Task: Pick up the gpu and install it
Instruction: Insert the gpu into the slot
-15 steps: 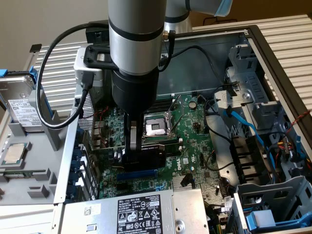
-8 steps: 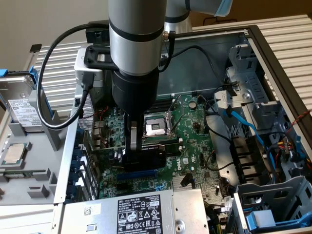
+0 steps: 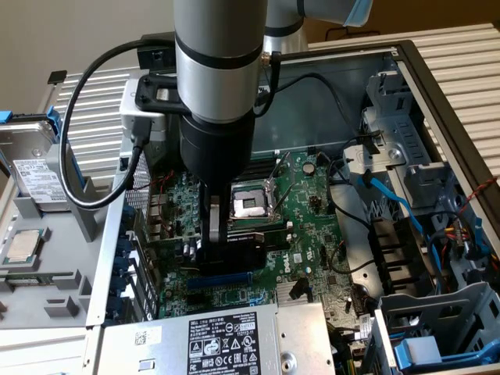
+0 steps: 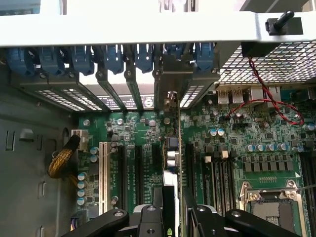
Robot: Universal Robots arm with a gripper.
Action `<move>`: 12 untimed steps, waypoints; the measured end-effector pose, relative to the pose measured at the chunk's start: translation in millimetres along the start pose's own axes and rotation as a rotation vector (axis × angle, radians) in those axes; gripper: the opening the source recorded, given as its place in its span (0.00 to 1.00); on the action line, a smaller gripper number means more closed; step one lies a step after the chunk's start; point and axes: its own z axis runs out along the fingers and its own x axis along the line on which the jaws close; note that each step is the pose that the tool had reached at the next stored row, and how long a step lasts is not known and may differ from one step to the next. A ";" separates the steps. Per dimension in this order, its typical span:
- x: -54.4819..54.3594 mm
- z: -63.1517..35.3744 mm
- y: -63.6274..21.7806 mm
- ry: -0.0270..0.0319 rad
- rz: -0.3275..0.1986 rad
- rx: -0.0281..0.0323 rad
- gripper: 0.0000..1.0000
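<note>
Beside the CPU socket, pincer clamps gpu above motherboard slots.

Open computer case, green motherboard flat inside

The arm is silver-grey with a black wrist, looping black cable and screw-studded black jaws

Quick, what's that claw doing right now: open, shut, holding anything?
Gripper: closed on the gpu, holding it low over the green motherboard inside the computer case.
</note>
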 end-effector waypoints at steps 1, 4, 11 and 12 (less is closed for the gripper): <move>0.0 0.1 0.1 0.0001 0.000 -0.0001 0.26; 0.0 0.4 0.5 0.0001 0.000 -0.0001 0.26; 0.0 0.8 0.9 0.0000 0.000 -0.0001 0.26; 0.0 0.9 0.8 -0.0001 0.000 0.0000 0.26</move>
